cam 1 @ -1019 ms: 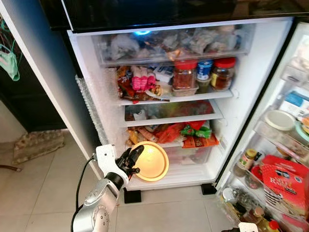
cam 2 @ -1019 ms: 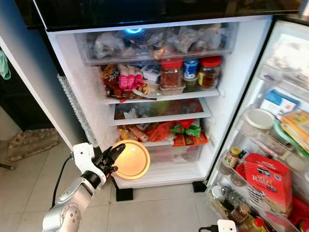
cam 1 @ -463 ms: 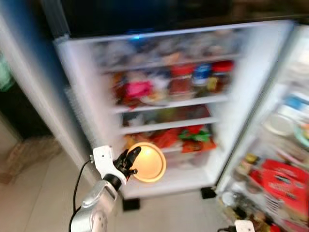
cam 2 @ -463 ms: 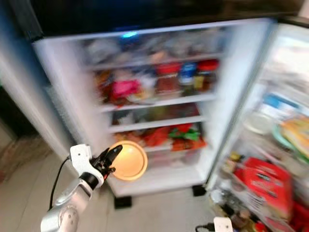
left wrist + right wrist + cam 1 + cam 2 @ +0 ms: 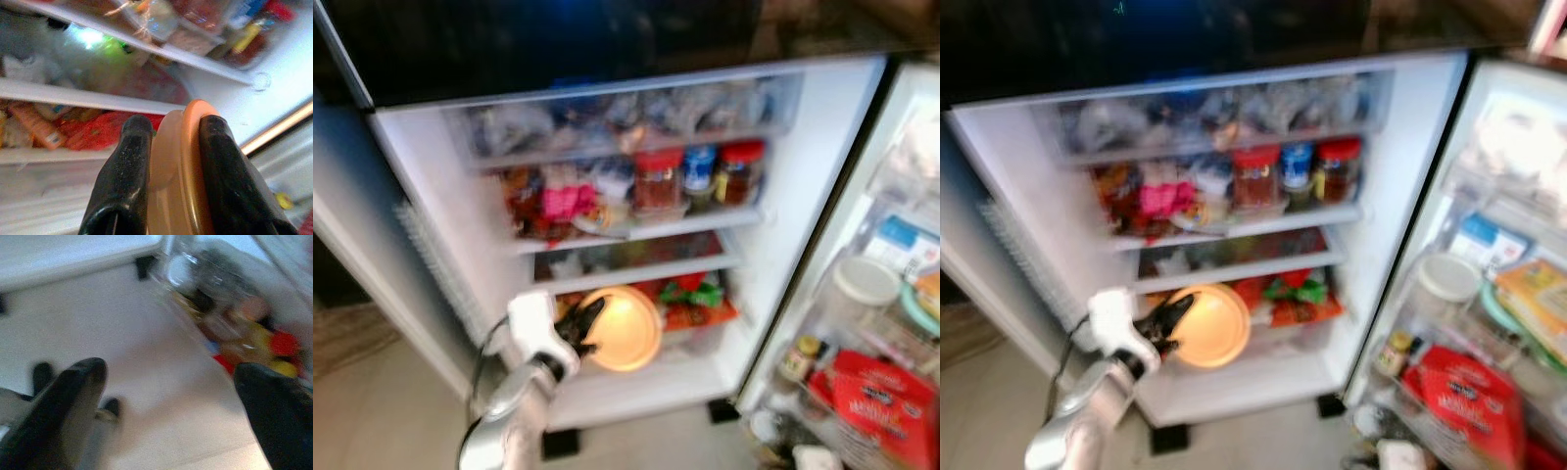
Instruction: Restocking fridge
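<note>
Pale floor tiles (image 5: 372, 392) run up to an open fridge (image 5: 822, 176) whose door (image 5: 1489, 323) swings out on the robot's right, its racks holding a white-lidded tub (image 5: 1442, 277), a red packet (image 5: 1464, 392) and small bottles; the head views are soft with blur. Inside, a clear drawer (image 5: 626, 113) of bags sits at the top, and the shelf below carries two red-lidded jars (image 5: 658, 178) with a blue-lidded one between them, beside pink and red packets (image 5: 563, 203). Lower down lie red and green snack bags (image 5: 700, 294). The left gripper (image 5: 579, 328) is raised in front of the lowest shelves, its two black fingers (image 5: 124, 176) clamped on the rim of a round orange-yellow plastic bowl (image 5: 625, 328), one finger on each face. The bowl is shallow, with a raised edge, glowing pale at its centre, and stands tilted on edge before the bottom shelf area. The right gripper (image 5: 171, 401) hangs low over the floor near the door's bottom rack, fingers wide apart and holding nothing.
</note>
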